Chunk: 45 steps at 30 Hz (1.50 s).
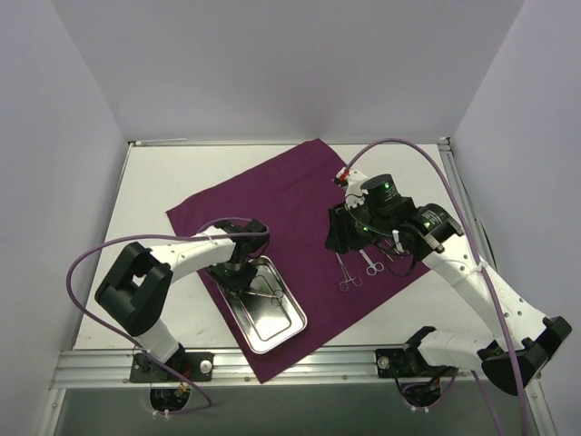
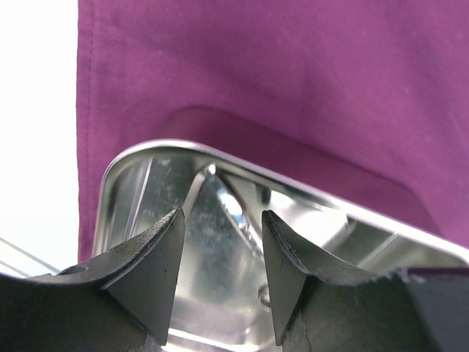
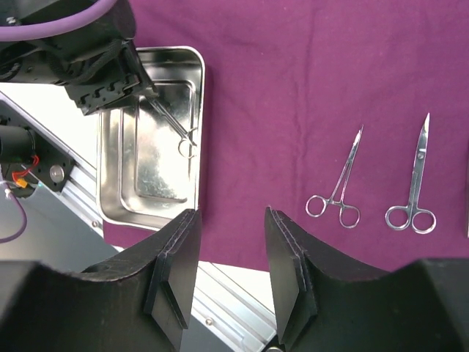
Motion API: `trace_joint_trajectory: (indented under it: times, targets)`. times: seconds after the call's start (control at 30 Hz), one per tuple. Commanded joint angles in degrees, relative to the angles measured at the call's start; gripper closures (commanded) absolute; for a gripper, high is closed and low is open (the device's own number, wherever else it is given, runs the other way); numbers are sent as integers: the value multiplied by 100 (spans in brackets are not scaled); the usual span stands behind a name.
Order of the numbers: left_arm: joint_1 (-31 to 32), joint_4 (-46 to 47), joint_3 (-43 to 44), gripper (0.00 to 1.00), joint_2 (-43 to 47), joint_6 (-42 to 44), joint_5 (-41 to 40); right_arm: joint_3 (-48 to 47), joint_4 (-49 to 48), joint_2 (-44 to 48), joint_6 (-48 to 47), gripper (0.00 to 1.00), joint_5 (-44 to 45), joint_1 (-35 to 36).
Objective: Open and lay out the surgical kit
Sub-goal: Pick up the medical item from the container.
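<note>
The maroon cloth (image 1: pixel 290 191) lies spread flat on the surface (image 1: pixel 154 182). The steel tray (image 1: pixel 272 329) sits on its near left part, slanting from far-left to near-right.

What the next move turns on is inside that tray. One ring-handled instrument (image 3: pixel 181 133) lies on the tray floor right under the left tool (image 1: pixel 238 274). Its slim tips are up by the tool and its rings point away, toward the tray's middle, so its long axis runs obliquely across the tray rather than along the rim. The left tool hangs low over it with its jaws apart and nothing between them. I cannot tell whether a finger touches the tips.

The right tool (image 3: pixel 231 279), also parted and empty, hovers well apart over the cloth. Near it, what look like a clamp (image 3: pixel 335 192) and scissors (image 3: pixel 412 192) lie side by side, rings toward the near edge.

The left arm is plainly the nearer one. I judge it needs to close across the shaft, not along it.
</note>
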<state>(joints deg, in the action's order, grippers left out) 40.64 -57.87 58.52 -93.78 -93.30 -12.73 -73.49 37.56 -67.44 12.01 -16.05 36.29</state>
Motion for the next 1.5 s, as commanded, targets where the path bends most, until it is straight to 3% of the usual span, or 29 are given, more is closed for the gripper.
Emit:
trace_joint_trajectory:
  times: [0.0, 0.23, 0.33, 0.37, 0.63, 1.03, 1.17, 1.23, 1.47]
  targets:
    - [31, 136, 97, 45, -211, -356, -282, -42, 216, 214, -129, 60, -100, -52]
    - [93, 249, 142, 50, -492, -435, -388, -121, 348, 231, -331, 60, -100, -17]
    - [110, 355, 133, 59, -615, -400, -423, -165, 392, 240, -383, 60, -56, 62]
    - [128, 364, 133, 66, -633, -382, -423, -174, 418, 231, -392, 60, -12, 79]
    - [242, 285, 124, 97, -511, -224, -520, -192, 436, 205, -480, 60, 199, 159]
    - [365, -559, 853, 98, 771, 1041, -871, -332, 217, -173, -402, 60, 278, 141]
    - [435, -515, 1020, 98, 1212, 1462, -828, -332, 24, -392, -471, 60, -246, 115]
    - [444, -559, 1187, 98, 1318, 1718, -644, -359, -134, -393, -489, 55, -433, 150]
    - [383, -1658, 2654, 98, 993, 1560, -230, -429, -872, -630, -68, 54, -328, 439]
